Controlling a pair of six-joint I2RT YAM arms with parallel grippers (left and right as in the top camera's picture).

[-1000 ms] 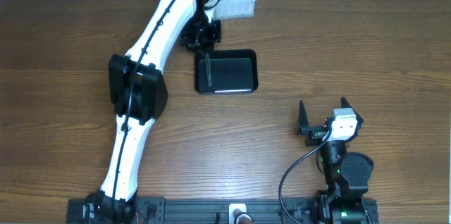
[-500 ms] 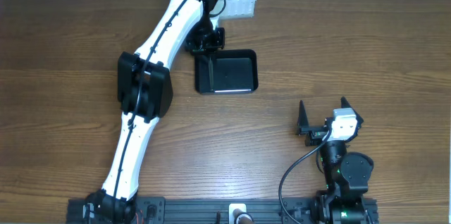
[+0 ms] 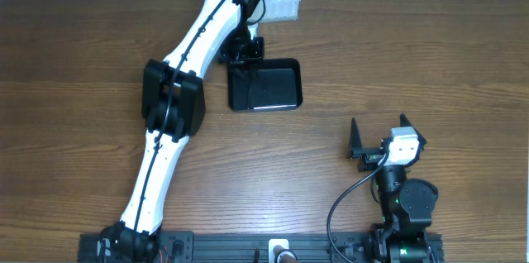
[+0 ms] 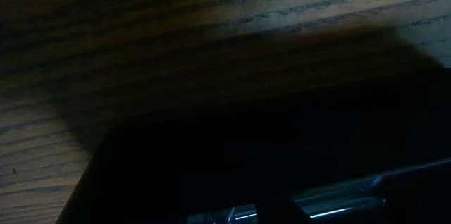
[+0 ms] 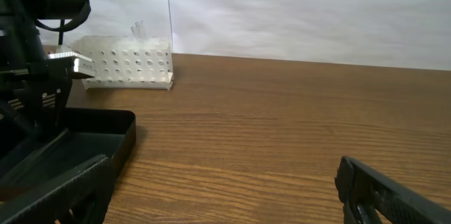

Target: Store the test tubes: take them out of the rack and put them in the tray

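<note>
- top view: left gripper (image 3: 245, 50) at the tray's (image 3: 277, 89) corner by the rack (image 3: 279, 2), grip unclear; right gripper (image 3: 378, 135) spread wide.
- left wrist view: test tube (image 4: 338, 199) low over the tray; seemingly the placing step, gentle release next.
- right wrist view: another tube (image 5: 137, 30) seems to stand in the rack.

Robotics lab bench, wood-grain table (image 3: 430, 64), white backdrop (image 5: 317, 13) at the far side, left arm (image 3: 178, 106) and right arm (image 3: 401, 201) on a black rail (image 3: 215, 245) at the near edge, clear tube rack (image 3: 279, 2), black tray (image 3: 277, 88)
</note>
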